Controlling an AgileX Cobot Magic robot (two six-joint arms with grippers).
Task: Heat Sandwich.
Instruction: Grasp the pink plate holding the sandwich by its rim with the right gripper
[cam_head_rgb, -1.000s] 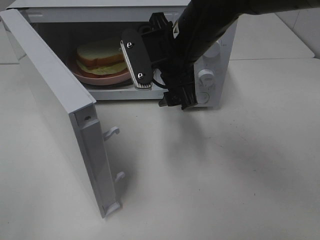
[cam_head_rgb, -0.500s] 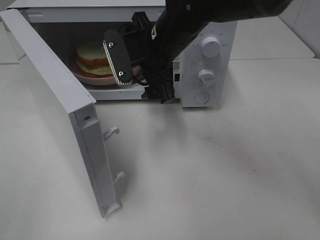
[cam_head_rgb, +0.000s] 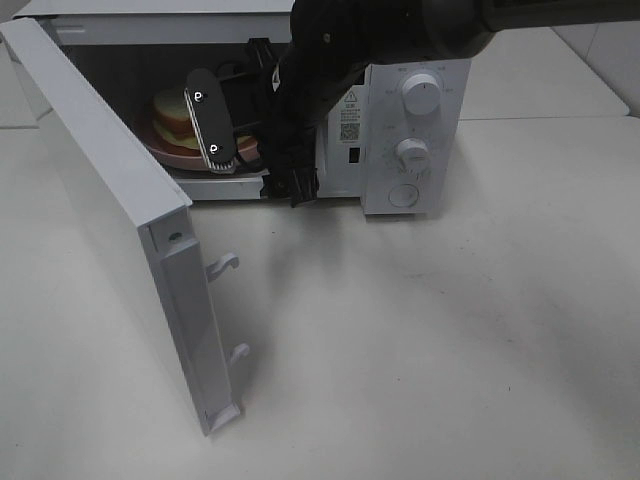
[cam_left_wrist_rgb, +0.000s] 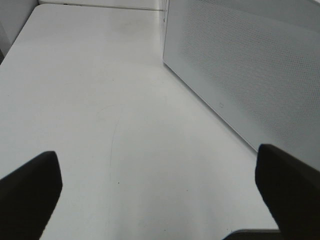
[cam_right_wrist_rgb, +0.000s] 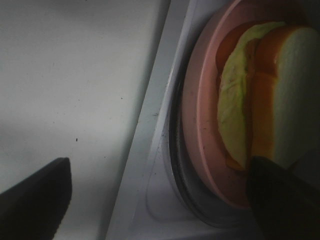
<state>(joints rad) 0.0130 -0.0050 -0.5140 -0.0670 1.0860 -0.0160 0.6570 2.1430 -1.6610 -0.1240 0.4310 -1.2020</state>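
The sandwich (cam_head_rgb: 170, 108), white bread with pale green filling, lies on a round pink plate (cam_head_rgb: 165, 153) inside the open white microwave (cam_head_rgb: 410, 130). My right gripper (cam_head_rgb: 232, 110) reaches into the microwave's opening, right next to the sandwich, jaws wide open and empty. In the right wrist view the sandwich (cam_right_wrist_rgb: 280, 90) and plate (cam_right_wrist_rgb: 200, 125) lie between and ahead of the open gripper (cam_right_wrist_rgb: 157, 200), one fingertip over the table and the other by the bread. My left gripper (cam_left_wrist_rgb: 160, 192) is open and empty over bare table; it is out of the exterior view.
The microwave door (cam_head_rgb: 100, 190) stands swung out to the front left, with two latch hooks (cam_head_rgb: 225, 265) on its edge. The control panel with two knobs (cam_head_rgb: 420, 95) is on the microwave's right. A white perforated panel (cam_left_wrist_rgb: 250, 75) stands close to my left gripper.
My right arm has moved left and further into the microwave opening, bringing the open gripper up beside the sandwich. The sandwich, plate and door have not moved.
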